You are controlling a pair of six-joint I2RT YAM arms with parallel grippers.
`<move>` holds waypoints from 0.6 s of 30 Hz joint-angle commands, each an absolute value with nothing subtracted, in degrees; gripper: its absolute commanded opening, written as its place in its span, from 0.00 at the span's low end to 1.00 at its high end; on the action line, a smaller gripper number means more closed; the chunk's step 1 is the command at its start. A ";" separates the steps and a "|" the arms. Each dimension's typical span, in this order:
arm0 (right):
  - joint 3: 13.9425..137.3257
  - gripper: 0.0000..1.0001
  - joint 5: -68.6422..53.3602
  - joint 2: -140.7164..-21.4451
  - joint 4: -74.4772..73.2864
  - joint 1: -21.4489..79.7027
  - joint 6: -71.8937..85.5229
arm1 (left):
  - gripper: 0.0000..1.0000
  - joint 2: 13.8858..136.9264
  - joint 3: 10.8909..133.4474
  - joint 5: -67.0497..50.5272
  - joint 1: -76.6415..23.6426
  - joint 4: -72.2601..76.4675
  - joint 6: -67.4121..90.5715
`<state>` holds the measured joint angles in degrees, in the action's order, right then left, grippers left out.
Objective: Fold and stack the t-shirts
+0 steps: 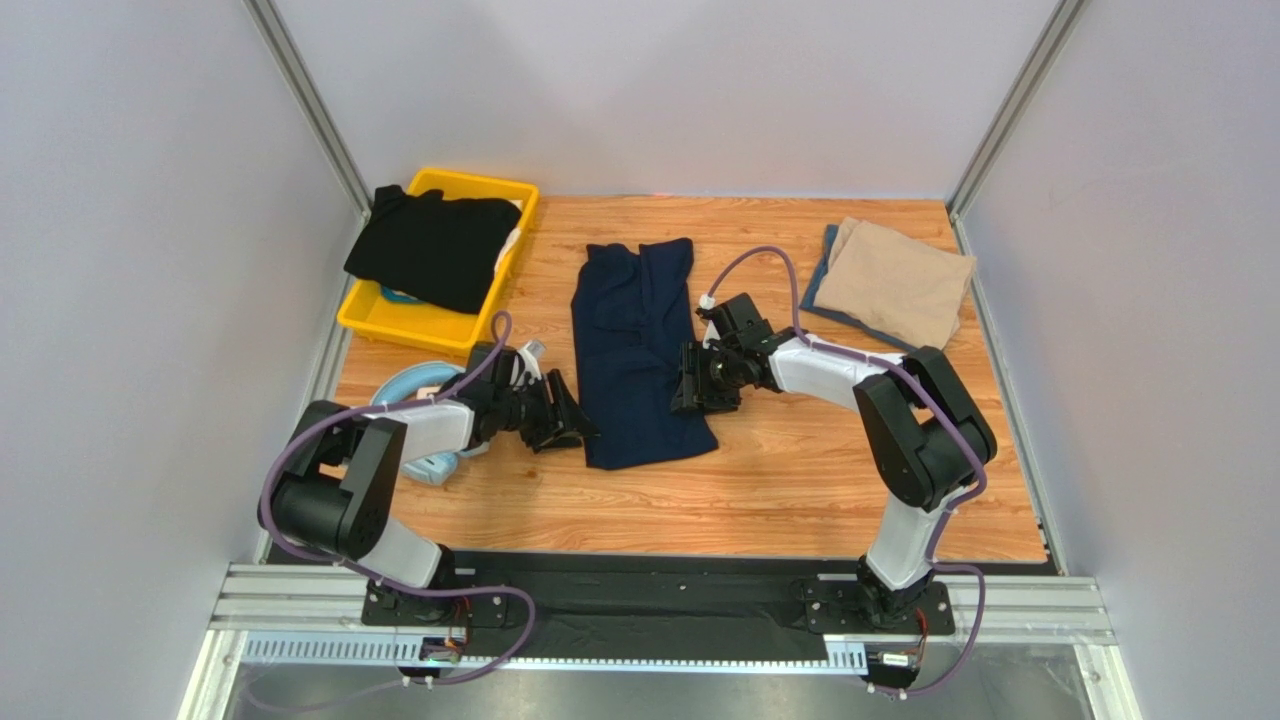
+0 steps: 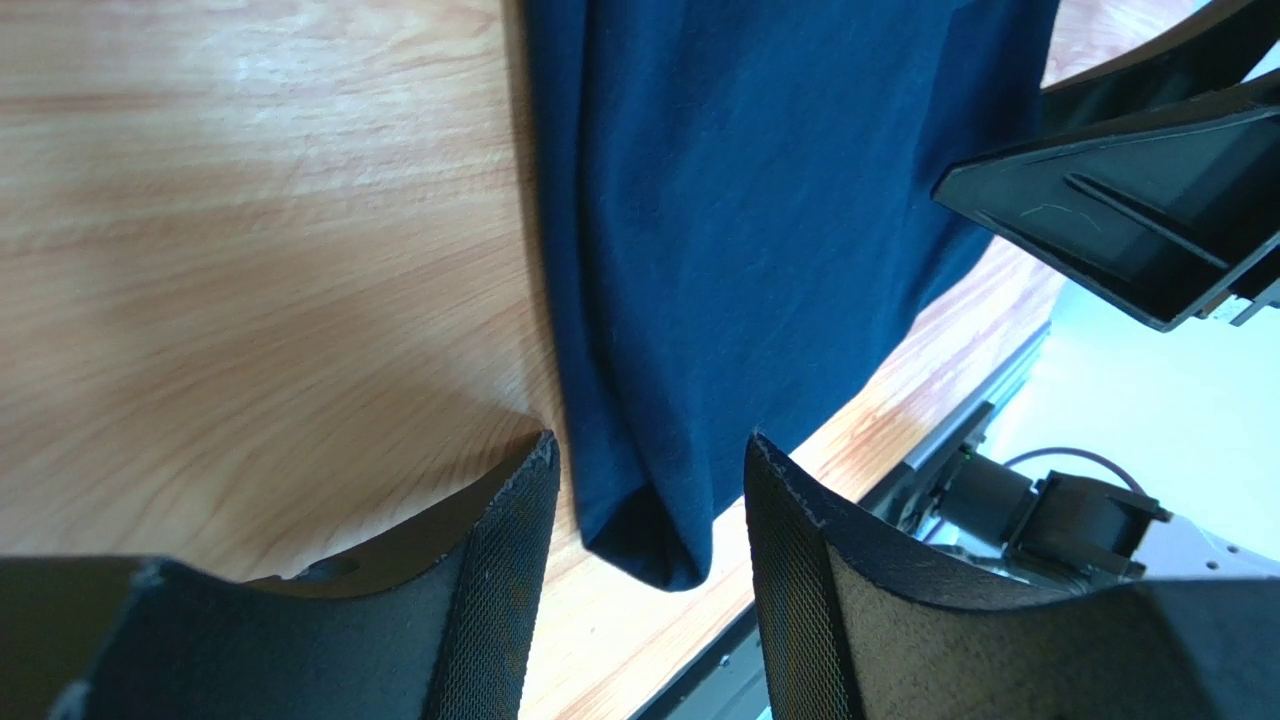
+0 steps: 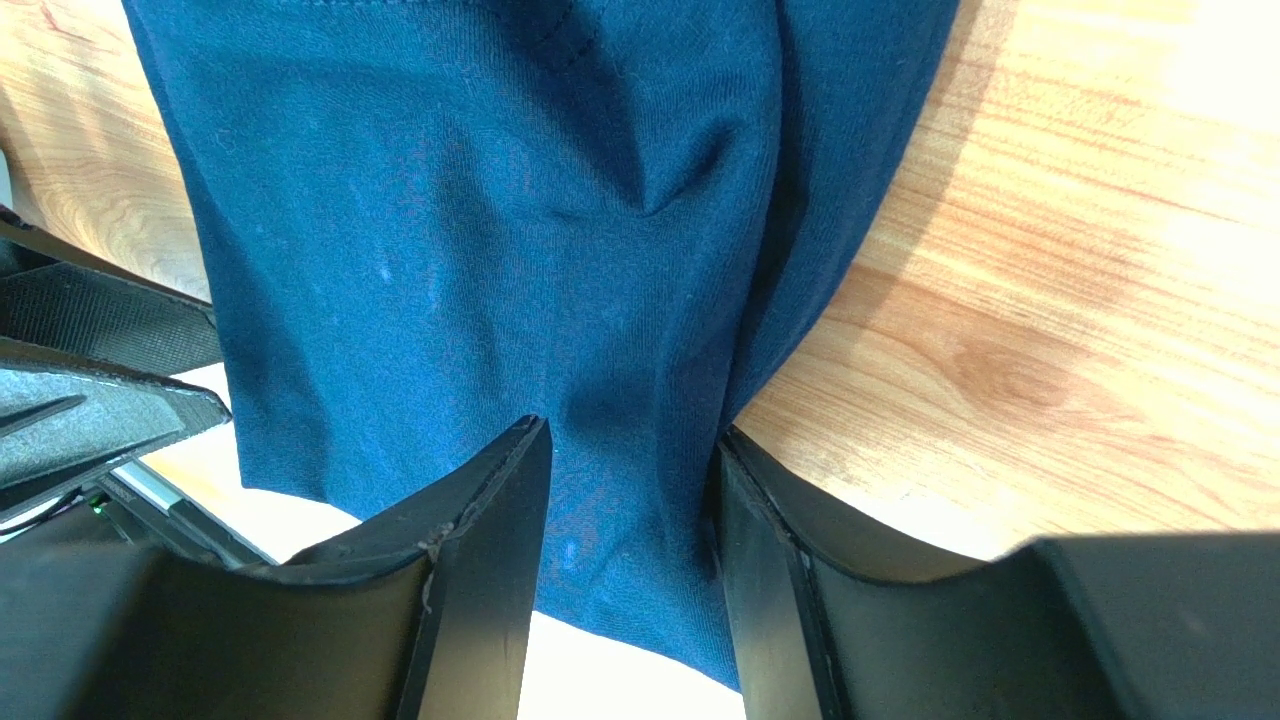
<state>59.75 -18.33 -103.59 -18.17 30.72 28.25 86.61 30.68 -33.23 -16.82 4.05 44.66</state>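
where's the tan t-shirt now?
Top view: tan t-shirt sits folded at the far right corner of the table, atop a blue-grey cloth, right of the navy t-shirt.

bin (image 1: 370,317) far-left, draped shirt (image 1: 433,245) on it | long shirt (image 1: 639,345) centre | folded shirt (image 1: 899,282) far-right | headphones (image 1: 403,393) near-left

Navy t-shirt (image 1: 639,353): long folded strip, centre; tan t-shirt (image 1: 897,281): folded, far right; black t-shirt (image 1: 433,248): crumpled (far left).

Both arms, the left arm (image 1: 343,503) and the right arm (image 1: 924,428), wear white shells between bulky black joint housings, with a looping purple cable (image 1: 759,252) along each. The left gripper's (image 2: 649,450) black wedge-shaped fingers (image 2: 504,585) have finely dimpled inner faces.
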 commanded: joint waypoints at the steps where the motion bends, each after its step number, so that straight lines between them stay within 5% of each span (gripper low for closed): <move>1: 56.87 0.50 -12.57 -108.81 -25.31 31.64 25.84 | 0.57 89.38 29.80 -29.88 -16.96 2.99 42.37; 14: 56.43 0.49 -13.53 -108.90 -24.70 31.73 26.28 | 0.56 92.63 34.26 -25.76 -23.72 0.26 41.57; 18: 55.55 0.38 -13.88 -107.58 -24.52 31.82 26.63 | 0.52 93.25 37.09 -22.42 -26.63 -4.30 41.22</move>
<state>59.86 -18.02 -103.77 -18.52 30.68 28.23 90.89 35.92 -30.33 -23.73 3.68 44.36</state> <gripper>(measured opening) 0.437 0.549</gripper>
